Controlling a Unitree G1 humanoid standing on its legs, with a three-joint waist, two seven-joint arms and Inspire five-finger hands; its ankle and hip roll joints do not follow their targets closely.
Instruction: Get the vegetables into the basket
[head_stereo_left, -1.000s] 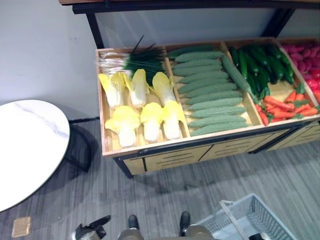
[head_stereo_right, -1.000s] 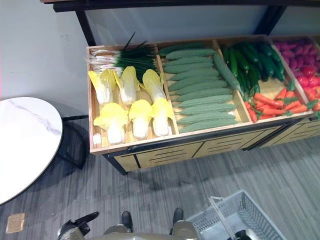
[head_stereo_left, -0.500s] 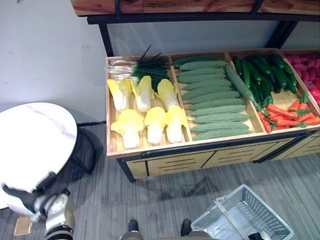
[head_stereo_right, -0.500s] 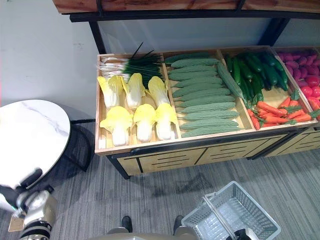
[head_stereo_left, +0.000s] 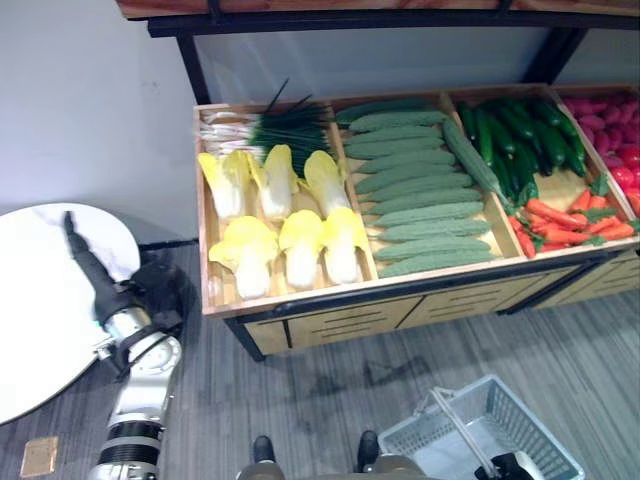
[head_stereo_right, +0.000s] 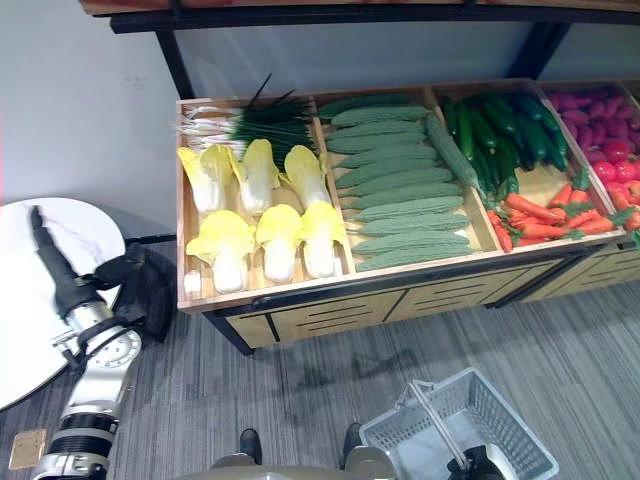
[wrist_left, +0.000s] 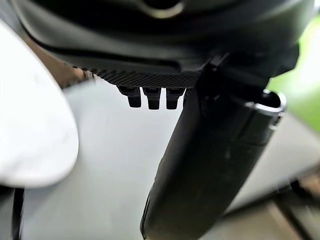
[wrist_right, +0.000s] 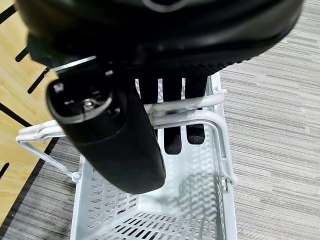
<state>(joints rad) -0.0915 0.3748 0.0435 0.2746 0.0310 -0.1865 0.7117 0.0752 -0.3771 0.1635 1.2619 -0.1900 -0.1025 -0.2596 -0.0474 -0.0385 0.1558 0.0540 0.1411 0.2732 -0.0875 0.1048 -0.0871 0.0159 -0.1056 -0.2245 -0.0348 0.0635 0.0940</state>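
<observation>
A wooden display stand (head_stereo_left: 300, 300) holds yellow napa cabbages (head_stereo_left: 285, 235), green onions (head_stereo_left: 270, 125), bumpy green gourds (head_stereo_left: 415, 185), dark cucumbers (head_stereo_left: 520, 135), carrots (head_stereo_left: 565, 222) and red vegetables (head_stereo_left: 615, 125). The white mesh basket (head_stereo_left: 535, 420) hangs low at the lower right, with nothing visible inside. My right hand (head_stereo_left: 515, 467) is curled round the basket handle (wrist_right: 185, 107). My left hand (head_stereo_left: 88, 270) is raised at the left, left of the stand over a round table's edge, fingers straight and holding nothing.
A round white marble-look table (head_stereo_left: 40, 310) on a dark frame stands at the left, close to the stand's left corner. Grey plank floor (head_stereo_left: 330, 380) lies between me and the stand. A dark shelf rail (head_stereo_left: 350, 20) runs above the crates.
My left arm has risen from the lower left edge, and the hand now points up over the round table. The basket stays in my right hand. The camera shifted slightly.
</observation>
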